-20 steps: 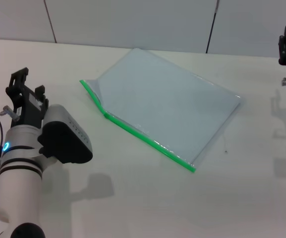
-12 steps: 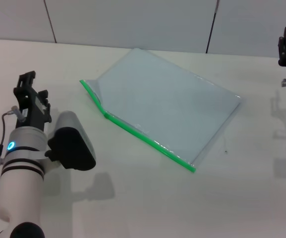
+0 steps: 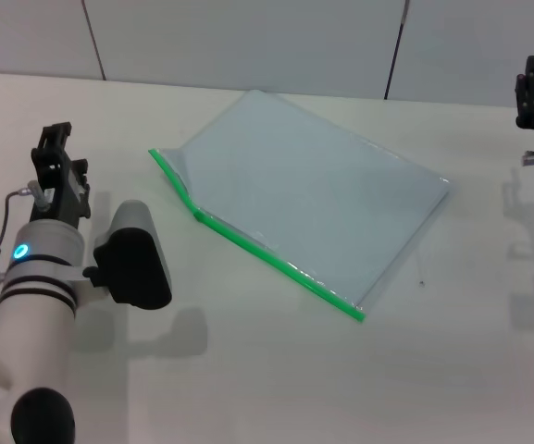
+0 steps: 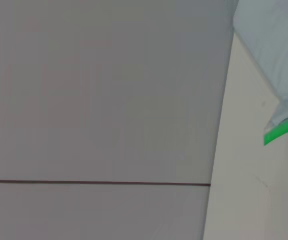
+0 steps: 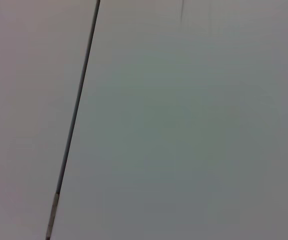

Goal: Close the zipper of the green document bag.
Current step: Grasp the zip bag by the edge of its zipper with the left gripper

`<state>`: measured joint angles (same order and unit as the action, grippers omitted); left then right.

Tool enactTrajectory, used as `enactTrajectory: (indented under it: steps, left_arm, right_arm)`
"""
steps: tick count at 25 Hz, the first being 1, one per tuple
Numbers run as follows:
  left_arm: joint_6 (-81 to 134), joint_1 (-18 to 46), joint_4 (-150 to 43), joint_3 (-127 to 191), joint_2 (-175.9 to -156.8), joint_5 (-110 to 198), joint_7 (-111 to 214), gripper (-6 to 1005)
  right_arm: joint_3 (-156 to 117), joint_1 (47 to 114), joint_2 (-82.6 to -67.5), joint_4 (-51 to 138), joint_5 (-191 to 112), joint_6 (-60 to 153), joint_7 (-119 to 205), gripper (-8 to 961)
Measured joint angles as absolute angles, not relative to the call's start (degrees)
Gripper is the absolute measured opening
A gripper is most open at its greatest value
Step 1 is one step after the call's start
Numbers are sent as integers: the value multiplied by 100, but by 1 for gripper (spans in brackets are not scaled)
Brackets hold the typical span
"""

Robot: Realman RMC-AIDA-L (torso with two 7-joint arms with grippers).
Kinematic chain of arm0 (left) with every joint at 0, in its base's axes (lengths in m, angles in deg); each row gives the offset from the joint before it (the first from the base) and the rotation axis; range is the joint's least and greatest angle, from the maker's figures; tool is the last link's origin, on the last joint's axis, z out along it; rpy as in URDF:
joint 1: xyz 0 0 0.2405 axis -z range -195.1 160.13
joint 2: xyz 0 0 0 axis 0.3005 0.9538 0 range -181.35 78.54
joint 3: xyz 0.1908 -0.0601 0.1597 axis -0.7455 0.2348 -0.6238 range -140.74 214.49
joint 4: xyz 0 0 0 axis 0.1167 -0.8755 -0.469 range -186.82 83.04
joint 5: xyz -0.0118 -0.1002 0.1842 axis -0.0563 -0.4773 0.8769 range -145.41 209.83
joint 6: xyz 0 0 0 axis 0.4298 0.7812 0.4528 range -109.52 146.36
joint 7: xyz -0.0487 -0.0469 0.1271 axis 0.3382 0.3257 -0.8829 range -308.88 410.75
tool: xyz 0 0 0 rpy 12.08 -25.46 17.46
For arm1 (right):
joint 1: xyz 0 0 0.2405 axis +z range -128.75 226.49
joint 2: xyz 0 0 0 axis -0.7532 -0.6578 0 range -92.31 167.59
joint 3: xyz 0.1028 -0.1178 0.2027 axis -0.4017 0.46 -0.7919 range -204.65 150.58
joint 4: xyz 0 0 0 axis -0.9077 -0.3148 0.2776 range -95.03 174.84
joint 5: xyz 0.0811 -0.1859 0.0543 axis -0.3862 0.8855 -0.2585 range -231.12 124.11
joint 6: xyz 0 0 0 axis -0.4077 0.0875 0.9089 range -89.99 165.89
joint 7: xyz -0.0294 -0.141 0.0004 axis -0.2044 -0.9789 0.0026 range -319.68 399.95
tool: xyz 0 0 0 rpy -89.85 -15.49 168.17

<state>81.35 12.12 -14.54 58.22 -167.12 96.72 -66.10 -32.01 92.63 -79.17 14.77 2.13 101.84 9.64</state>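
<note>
- Your green document bag lies flat on the white table, set at a slant in the middle of the head view, with 1 corner reaching toward the wall panels behind.
- The zipper runs as a bright green strip along the bag's near long edge, from the corner on the robot's left down to the corner nearest the camera.
- Near the left end the strip kinks, and the bag's upper sheet stands slightly lifted there, leaving a shaded fold between the 2 layers.
- Your left gripper hangs above the table well to the left of the bag, pointing away from the camera; it touches nothing and holds nothing, and you cannot tell from these views how far its fingers are spread.
- The left wrist view looks mostly at the grey wall, with the table edge, 1 pale corner of the bag and a short piece of the green strip along 1 side.
- Your right gripper sits at the far right edge of the head view, well apart from the bag, with nothing in its grasp; its opening cannot be judged either.
- The right wrist view shows only wall panels and 1 dark seam.
</note>
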Motion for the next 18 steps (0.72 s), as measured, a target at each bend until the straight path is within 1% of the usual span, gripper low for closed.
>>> enactTrajectory:
  steps: [10, 18]
  left_arm:
    - [7442, 1559, -2004, 5836, -16691, 9650, -6504, 601]
    - [6934, 1867, -2342, 5913, -16731, 9683, -6290, 601]
  right_arm:
    - [-3211, 9264, -7916, 1474, 213, 10184, 964, 526]
    - [-3214, 9288, -7916, 1463, 213, 10185, 964, 525]
